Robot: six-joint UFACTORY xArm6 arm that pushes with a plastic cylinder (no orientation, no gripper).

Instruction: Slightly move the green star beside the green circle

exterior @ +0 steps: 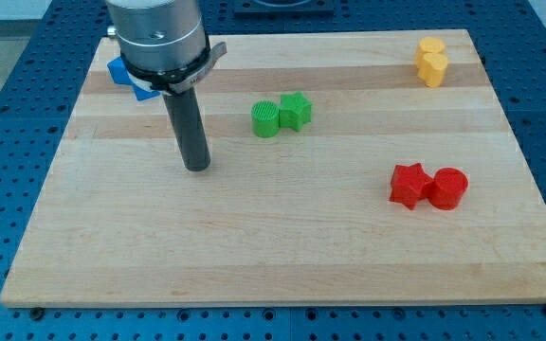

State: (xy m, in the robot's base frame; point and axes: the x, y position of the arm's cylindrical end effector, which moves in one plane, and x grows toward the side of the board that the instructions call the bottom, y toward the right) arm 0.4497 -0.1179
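The green star [296, 111] sits on the wooden board, touching the right side of the green circle [265, 118], near the middle top of the view. My tip [196, 168] rests on the board to the left of and a little below the green circle, apart from both green blocks by roughly a block's width or more.
A blue block [124, 77] shows partly behind the arm at the upper left. A yellow block [431, 62] stands at the upper right. A red star [409, 185] and a red circle [448, 188] touch at the right. The board [282, 256] ends in a blue perforated table.
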